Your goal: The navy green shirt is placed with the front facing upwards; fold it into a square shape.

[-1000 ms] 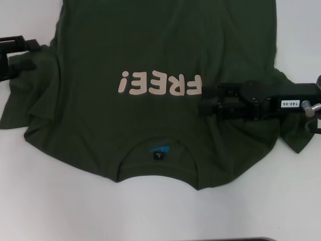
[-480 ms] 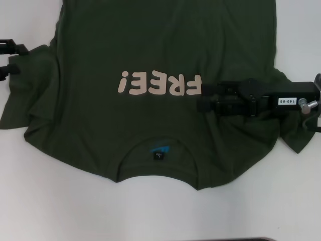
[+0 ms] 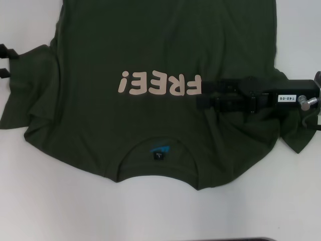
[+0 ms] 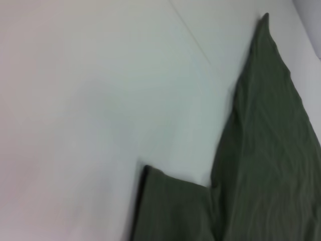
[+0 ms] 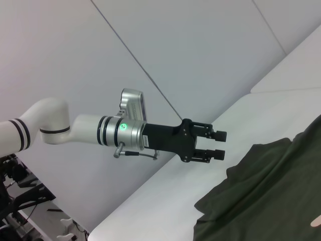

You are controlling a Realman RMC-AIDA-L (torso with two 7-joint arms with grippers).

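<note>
The navy green shirt [image 3: 150,60] lies spread front up on the white table [image 3: 160,216]. Its pale "FREE!" lettering [image 3: 159,84] is at the centre, and the collar with the blue neck label [image 3: 159,149] is toward me. My right gripper [image 3: 201,95] reaches in from the right, open, over the chest just beside the lettering's end; nothing shows between its fingers. My left gripper [image 3: 4,61] is at the far left edge, open and empty, clear of the rumpled left sleeve [image 3: 25,95]. In the right wrist view the left gripper [image 5: 219,144] hangs open above the table beside the shirt [image 5: 271,191].
The right sleeve [image 3: 297,138] lies creased under the right arm [image 3: 291,98]. The left wrist view shows only bare table [image 4: 100,100] and a green fold of shirt [image 4: 271,150]. The table's near edge is at the bottom of the head view.
The left gripper has drawn back to the left, nearly out of the head view. The right gripper has crept slightly left and farther from me over the chest.
</note>
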